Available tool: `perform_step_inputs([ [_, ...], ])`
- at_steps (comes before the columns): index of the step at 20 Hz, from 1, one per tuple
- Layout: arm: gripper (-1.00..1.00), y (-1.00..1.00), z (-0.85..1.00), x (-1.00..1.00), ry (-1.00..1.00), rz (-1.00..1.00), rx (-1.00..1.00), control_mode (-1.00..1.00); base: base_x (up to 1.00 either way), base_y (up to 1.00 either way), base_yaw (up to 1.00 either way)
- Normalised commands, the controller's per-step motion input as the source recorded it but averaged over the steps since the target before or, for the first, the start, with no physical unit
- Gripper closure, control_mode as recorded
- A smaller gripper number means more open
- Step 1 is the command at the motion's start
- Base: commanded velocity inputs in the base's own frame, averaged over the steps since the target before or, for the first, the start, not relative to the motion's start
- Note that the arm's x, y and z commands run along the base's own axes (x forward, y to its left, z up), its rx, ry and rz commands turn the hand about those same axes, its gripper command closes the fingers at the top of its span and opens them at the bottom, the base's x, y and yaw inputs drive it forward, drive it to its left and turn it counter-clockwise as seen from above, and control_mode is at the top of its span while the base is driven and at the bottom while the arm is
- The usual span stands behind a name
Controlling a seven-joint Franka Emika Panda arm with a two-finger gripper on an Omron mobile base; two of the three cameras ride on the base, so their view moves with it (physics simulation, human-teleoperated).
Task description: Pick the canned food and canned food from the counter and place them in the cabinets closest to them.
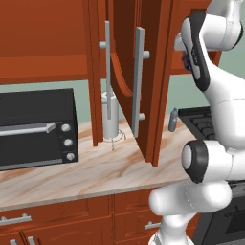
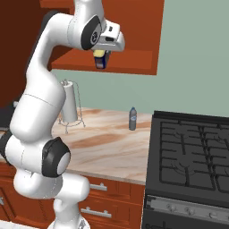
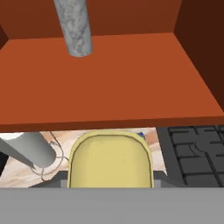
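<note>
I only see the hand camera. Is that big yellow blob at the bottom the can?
Observer: Yes. The right base view shows a squat blue can with a yellow top, clamped in the gripper.
Operator: Is the cupboard door open?
Observer: Yes, in the left base view the cabinet door stands wide open above the counter.
Operator: What else is down there?
Observer: A black oven sits on the counter, left of that door.

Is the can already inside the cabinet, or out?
Out: the gripper holds the blue can at the cabinet shelf's front edge, above the counter.
</note>
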Motion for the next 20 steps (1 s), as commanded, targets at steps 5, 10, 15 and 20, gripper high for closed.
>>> perform_step_inputs([
  [5, 1.00, 0.00, 0.00, 0.45, 0.01, 0.00, 0.00, -1.00, 0.00, 0.00, 0.00],
  [10, 1.00, 0.00, 0.00, 0.48, 0.00, 0.00, 0.01, -1.00, 0.00, 0.00, 0.00],
  [15, 1.00, -0.02, 0.00, 0.39, 0.00, 0.01, 0.00, -1.00, 0.00, 0.00, 0.00],
  [20, 1.00, -0.06, -0.05, 0.26, 0.00, 0.01, 0.00, -1.00, 0.00, 0.00, 0.00],
])
